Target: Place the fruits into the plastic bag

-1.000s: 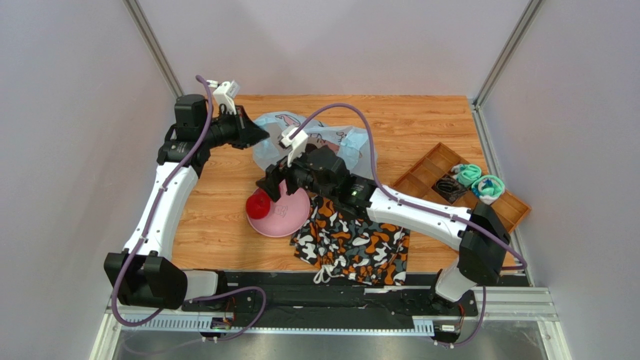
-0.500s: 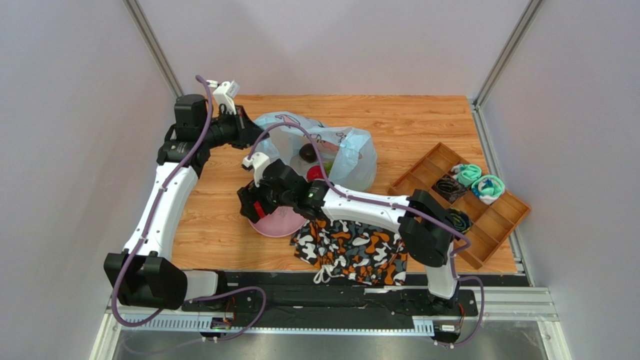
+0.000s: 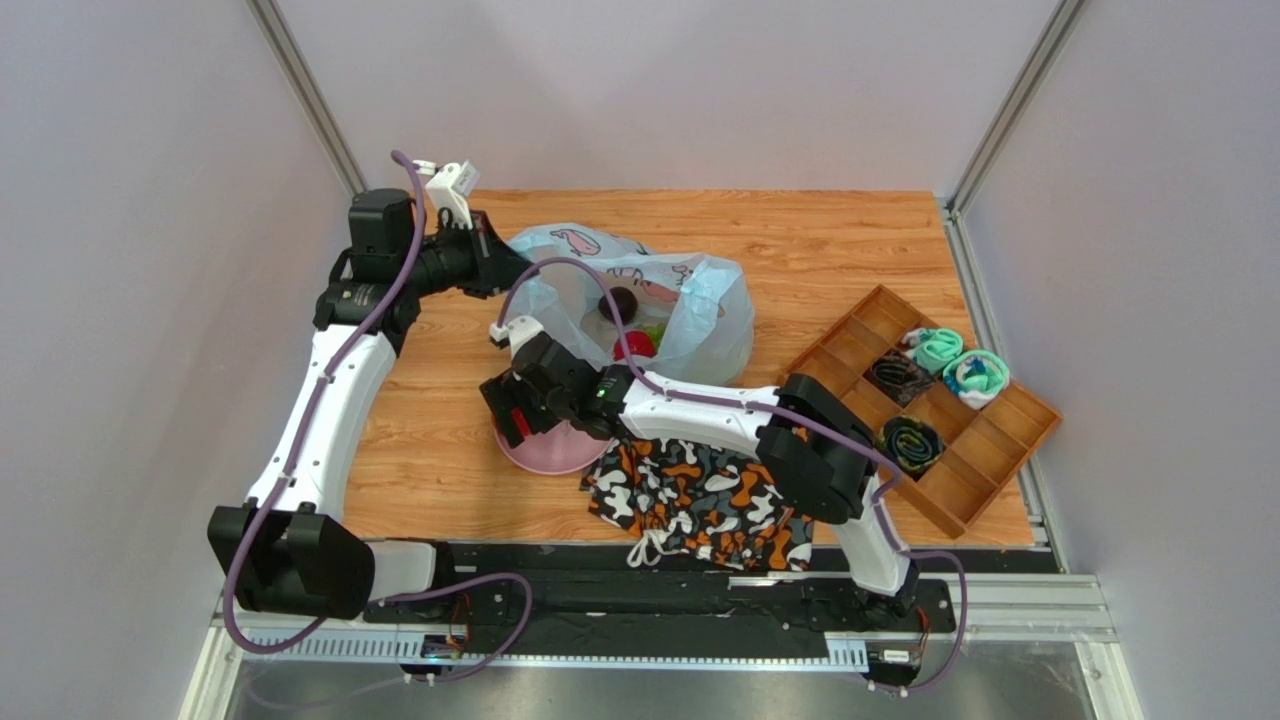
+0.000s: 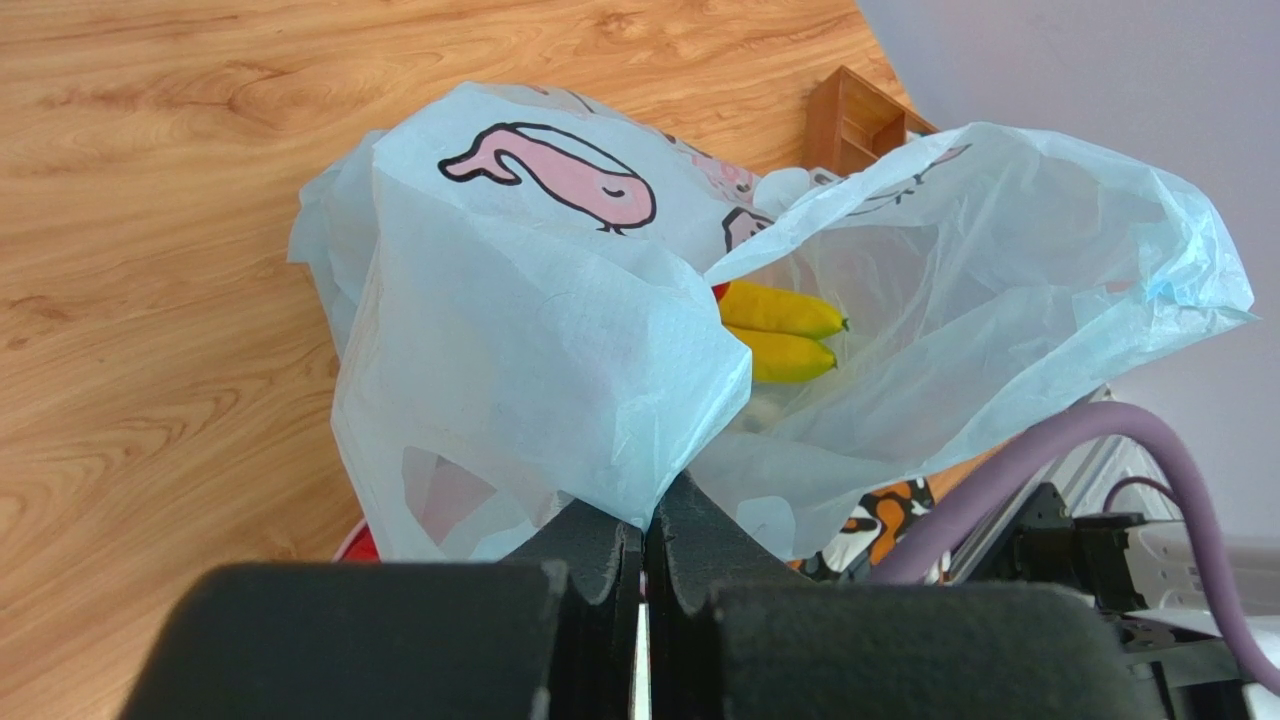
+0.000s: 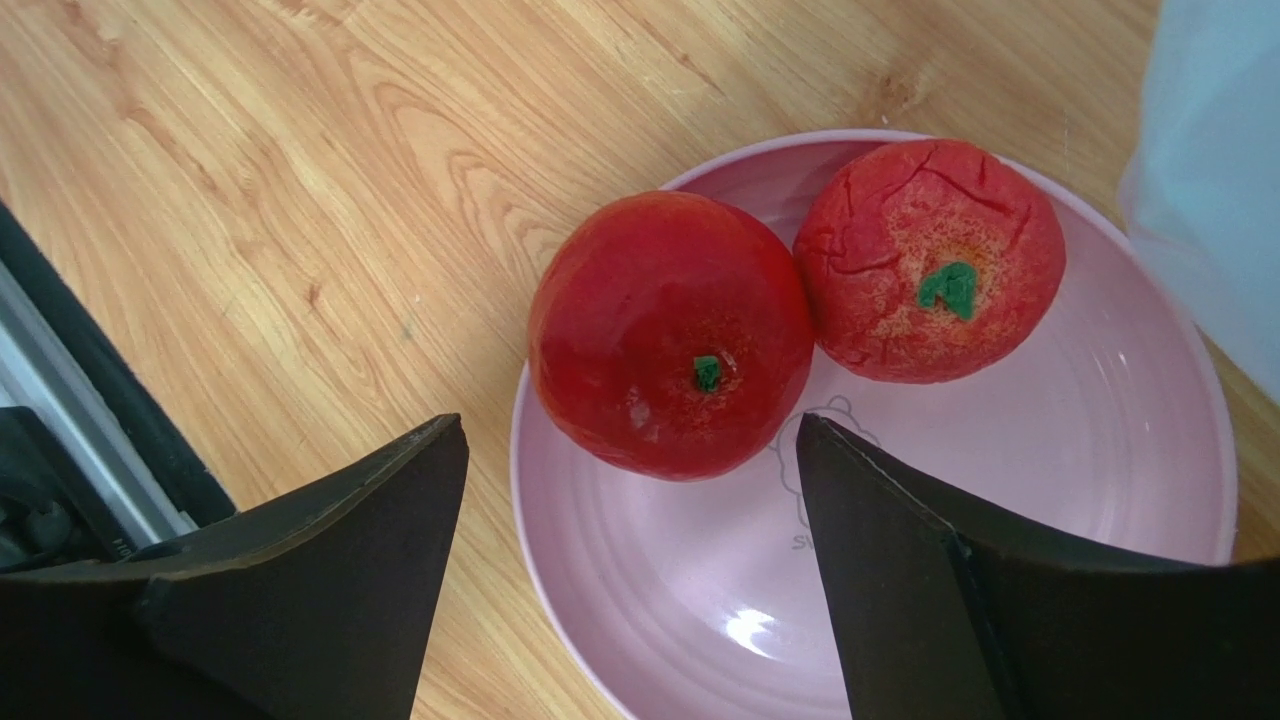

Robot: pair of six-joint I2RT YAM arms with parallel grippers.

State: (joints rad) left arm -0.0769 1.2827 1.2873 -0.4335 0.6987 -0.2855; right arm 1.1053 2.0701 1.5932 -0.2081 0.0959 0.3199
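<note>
The light-blue plastic bag (image 3: 684, 308) lies open at the table's middle back. My left gripper (image 4: 649, 518) is shut on its rim (image 4: 526, 315) and holds it up. Inside the bag I see two yellow bananas (image 4: 774, 330), a dark round fruit (image 3: 616, 305) and a red fruit (image 3: 639, 345). My right gripper (image 5: 628, 435) is open just above the pink plate (image 5: 902, 510), its fingers on either side of a smooth red fruit (image 5: 669, 353). A second, rougher red fruit (image 5: 929, 255) touches it. In the top view the right gripper (image 3: 519, 413) hides both but for a patch of red. The grapes are not visible.
An orange-black-white camouflage cloth (image 3: 706, 488) lies right of the plate (image 3: 564, 450), near the front edge. A wooden divided tray (image 3: 849, 348) with rolled fabric items stands at the right. The bag's edge (image 5: 1217, 150) hangs close to the plate.
My right gripper has moved toward the front edge and lowered over the plate, its arm folding back, so the bag's inside now shows. The left arm has not moved.
</note>
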